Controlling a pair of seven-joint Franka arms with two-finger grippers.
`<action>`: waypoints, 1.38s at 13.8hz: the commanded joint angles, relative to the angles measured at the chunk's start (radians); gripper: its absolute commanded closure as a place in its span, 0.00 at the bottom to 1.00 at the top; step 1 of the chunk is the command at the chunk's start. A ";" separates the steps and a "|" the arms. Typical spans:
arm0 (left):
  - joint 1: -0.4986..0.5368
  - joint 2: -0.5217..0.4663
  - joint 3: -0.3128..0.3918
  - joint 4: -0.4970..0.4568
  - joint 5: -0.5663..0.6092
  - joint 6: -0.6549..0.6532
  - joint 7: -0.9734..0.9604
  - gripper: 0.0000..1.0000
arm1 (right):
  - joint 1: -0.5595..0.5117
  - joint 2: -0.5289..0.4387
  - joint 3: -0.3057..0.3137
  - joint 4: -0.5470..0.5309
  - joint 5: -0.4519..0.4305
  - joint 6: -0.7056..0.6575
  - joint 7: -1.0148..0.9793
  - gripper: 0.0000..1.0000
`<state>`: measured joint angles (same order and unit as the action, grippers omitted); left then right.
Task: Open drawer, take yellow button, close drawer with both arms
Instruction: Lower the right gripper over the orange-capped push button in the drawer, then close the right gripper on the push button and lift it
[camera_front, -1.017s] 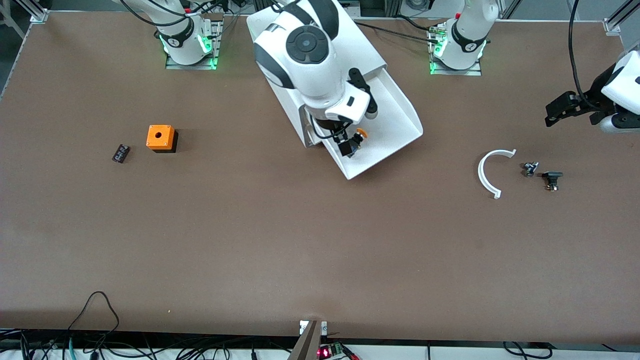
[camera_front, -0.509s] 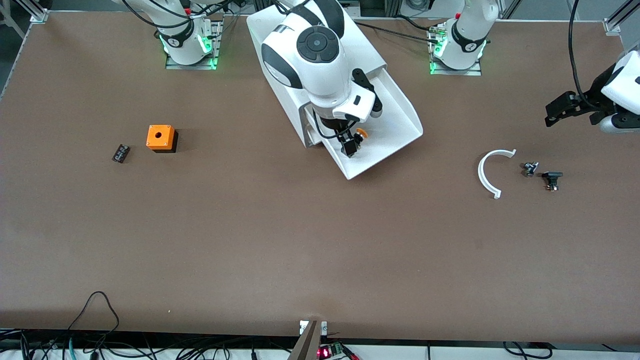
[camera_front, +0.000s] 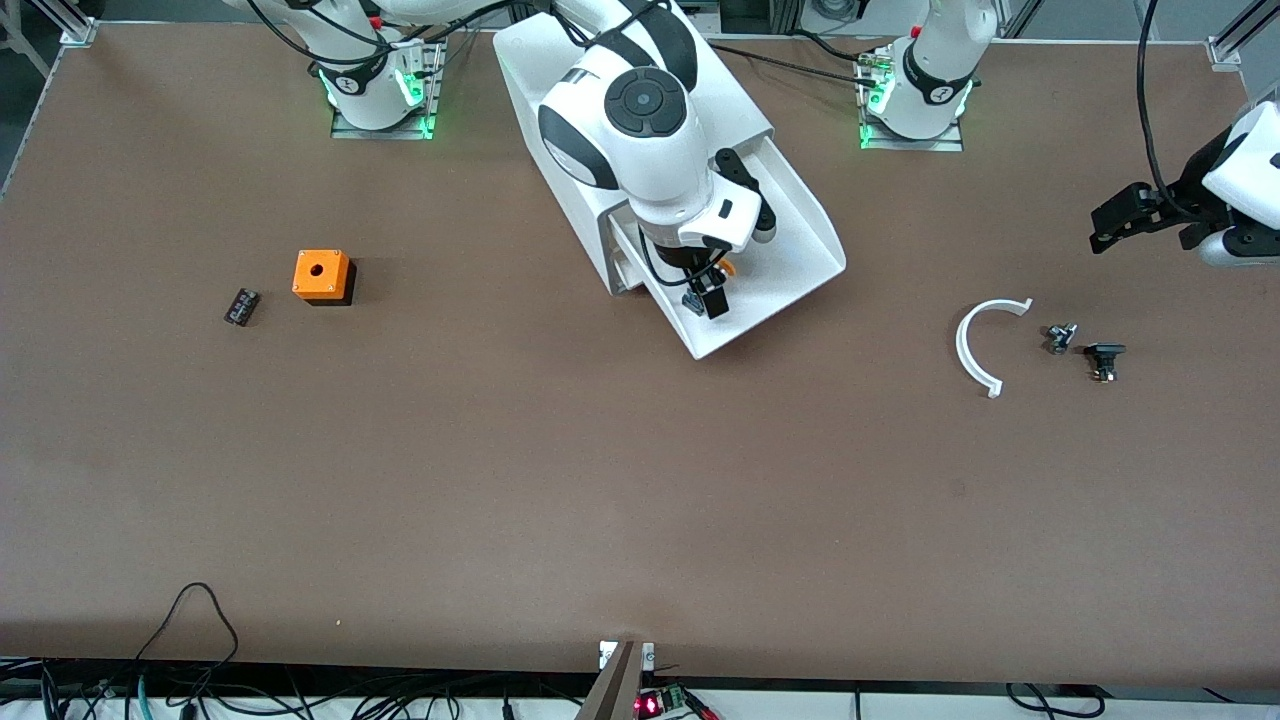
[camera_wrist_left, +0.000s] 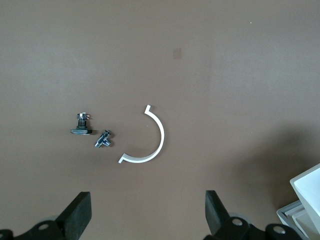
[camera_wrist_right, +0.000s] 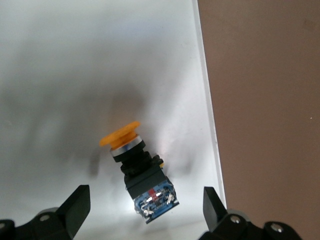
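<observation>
Inside pulled-out drawer (camera_front: 790, 262): button (camera_wrist_right: 137, 171) lying | right gripper (camera_front: 706, 296) above, spread | left gripper (camera_wrist_left: 145, 217) spread, waiting

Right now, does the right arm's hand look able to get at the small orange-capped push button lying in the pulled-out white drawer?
Probably yes. The right hand hangs over the open white plastic drawer, fingers spread to either side of the orange-capped push button, which lies on its side on the tray floor with nothing over it.

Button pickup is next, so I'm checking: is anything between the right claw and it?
Nothing visible. The button lies alone on the open drawer's floor, between the right claw's open fingers, untouched.
</observation>
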<state>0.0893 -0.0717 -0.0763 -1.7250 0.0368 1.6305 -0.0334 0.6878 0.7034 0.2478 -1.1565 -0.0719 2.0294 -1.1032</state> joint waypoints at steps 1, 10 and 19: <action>-0.013 0.001 0.004 0.013 0.026 -0.017 -0.014 0.00 | 0.012 0.036 -0.001 0.043 -0.015 -0.006 -0.024 0.00; -0.013 0.004 0.004 0.015 0.026 -0.014 -0.014 0.00 | 0.015 0.033 0.004 0.043 -0.014 -0.040 -0.024 0.23; -0.019 0.015 0.004 0.013 0.028 0.034 -0.013 0.00 | 0.033 0.036 0.004 0.043 -0.015 -0.055 -0.018 0.49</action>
<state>0.0841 -0.0659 -0.0764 -1.7250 0.0368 1.6578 -0.0335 0.7091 0.7199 0.2480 -1.1514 -0.0720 1.9974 -1.1179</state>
